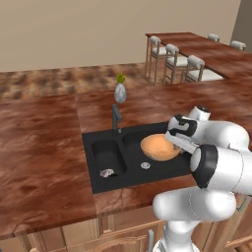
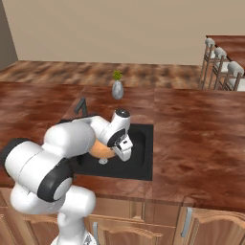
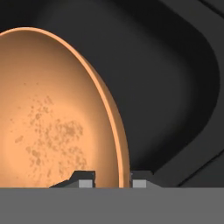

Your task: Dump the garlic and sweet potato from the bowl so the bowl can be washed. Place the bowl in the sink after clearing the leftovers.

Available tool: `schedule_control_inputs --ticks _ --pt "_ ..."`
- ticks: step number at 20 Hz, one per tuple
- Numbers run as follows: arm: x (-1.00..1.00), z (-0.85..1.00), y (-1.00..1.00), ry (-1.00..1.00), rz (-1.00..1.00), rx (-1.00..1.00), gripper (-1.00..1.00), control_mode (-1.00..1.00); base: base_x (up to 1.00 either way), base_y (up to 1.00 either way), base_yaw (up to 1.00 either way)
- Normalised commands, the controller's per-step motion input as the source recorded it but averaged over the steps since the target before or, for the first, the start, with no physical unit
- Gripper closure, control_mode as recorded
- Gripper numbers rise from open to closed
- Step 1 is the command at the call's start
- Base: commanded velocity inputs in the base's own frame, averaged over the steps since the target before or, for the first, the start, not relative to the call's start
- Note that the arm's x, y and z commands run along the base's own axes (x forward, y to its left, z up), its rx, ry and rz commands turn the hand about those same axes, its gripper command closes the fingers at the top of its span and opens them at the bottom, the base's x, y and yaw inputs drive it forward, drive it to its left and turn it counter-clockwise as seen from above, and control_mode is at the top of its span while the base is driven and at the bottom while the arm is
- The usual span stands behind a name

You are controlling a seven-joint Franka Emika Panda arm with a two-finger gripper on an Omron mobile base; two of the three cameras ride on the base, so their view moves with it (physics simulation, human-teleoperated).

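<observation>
Dark brown wood-grain counter [image 1: 39, 147] runs across the left, with the black sink [image 1: 101, 174] cut into it. Left to right in the left base view: small basin holds a pale bulb, the garlic [image 1: 106, 173], sitting at the drain; I can't make out the sweet potato beside it, too small and dark to tell. Next, the dark faucet [image 1: 116, 118] at the back rim, and behind it a grey vase with green sprig [image 1: 120, 89] on the counter. Then the larger basin with its round drain [image 1: 145, 165] showing bare.

The bowl [image 1: 158, 147] hangs over the larger basin, above the drain and off the floor, as far as I can tell. It's tilted, opening facing up and toward the left base camera; interior is empty, only faint speckling inside in the hand view.

My gripper [image 3: 113, 181] is pinched on the bowl's right rim: one fingertip inside the bowl, one outside, the wall running between them. In the hand view the rim's long axis runs from bottom centre up and left.

Far right: chairs [image 1: 172, 56] at a second counter, well apart from the sink
</observation>
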Motion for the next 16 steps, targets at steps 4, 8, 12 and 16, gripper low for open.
schedule_control_inputs --ticks 4,8,12,16 --pt "0.40 -0.17 0.05 0.00 0.00 -0.02 1.00 -1.00 0.00 0.00 0.00" --pt "0.13 -0.44 0.00 0.01 0.00 -0.02 1.00 -1.00 0.00 0.00 0.00" --pt "0.02 -0.51 0.00 0.03 0.00 -0.04 1.00 -1.00 0.00 0.00 0.00" --pt "0.04 -0.46 0.00 0.03 0.00 -0.04 1.00 -1.00 0.00 0.00 0.00"
